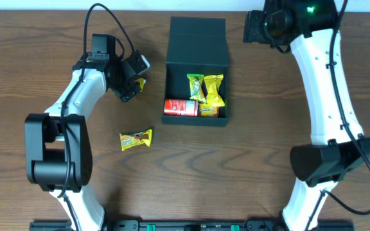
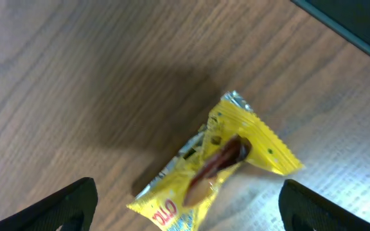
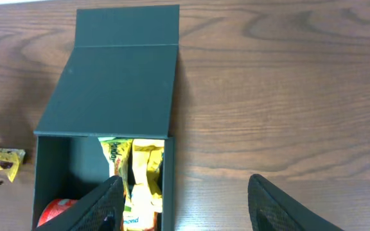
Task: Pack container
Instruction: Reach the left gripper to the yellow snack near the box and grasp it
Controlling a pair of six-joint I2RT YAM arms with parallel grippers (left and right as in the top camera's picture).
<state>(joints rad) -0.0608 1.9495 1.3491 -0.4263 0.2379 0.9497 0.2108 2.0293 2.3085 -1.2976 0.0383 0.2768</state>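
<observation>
Overhead, we see the container (image 1: 175, 83) standing open near the middle of the wooden table (image 1: 262, 147), its flat lid (image 1: 198, 40) folded back towards the far edge. Inside lie a green-and-yellow packet (image 1: 195, 86) and a yellow packet (image 1: 214, 90) side by side, with a red can (image 1: 180, 106) and a small orange packet (image 1: 208, 111) along the near wall. To the container's left, a yellow snack packet (image 1: 139, 83) lies on the wood at the tip of the left gripper (image 1: 132, 82). In the left wrist view that gripper's fingers (image 2: 69, 204) stand wide apart on either side of the packet, and we cannot see either one touching it. A second yellow-and-brown packet (image 1: 136, 139) lies on the table nearer the front, well apart from both arms. In the right wrist view the right gripper (image 3: 188, 205) is also spread wide and holds nothing. Its left finger (image 3: 101, 205) overlaps the container's inside, and the other is over bare wood.
</observation>
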